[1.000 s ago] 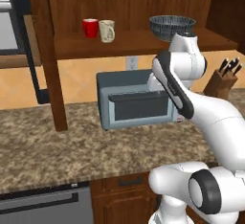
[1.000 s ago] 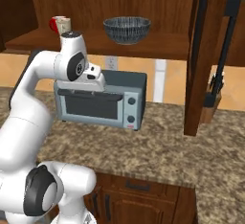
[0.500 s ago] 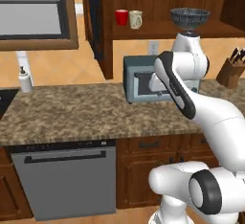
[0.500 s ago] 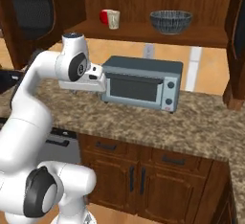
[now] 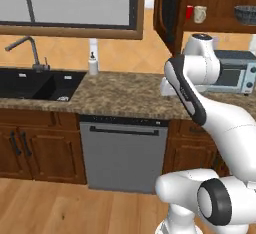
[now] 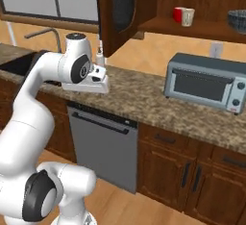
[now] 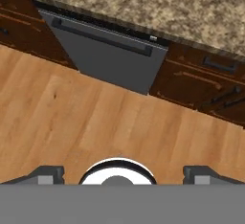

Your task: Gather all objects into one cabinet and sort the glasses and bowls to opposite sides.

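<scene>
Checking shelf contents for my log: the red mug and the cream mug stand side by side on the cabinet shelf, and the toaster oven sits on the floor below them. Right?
Not quite. The red mug and cream mug do stand side by side on the cabinet shelf, but the toaster oven sits on the granite counter, not the floor. The right base view shows this.

mugs: 2 — one red (image 6: 178,14), one cream (image 6: 187,17) | bowls: 1 (image 6: 237,20) | toaster ovens: 1 (image 6: 206,82) | dishwashers: 1 (image 6: 103,144) | sinks: 1 (image 5: 35,86) | soap bottles: 1 (image 5: 93,64)
</scene>
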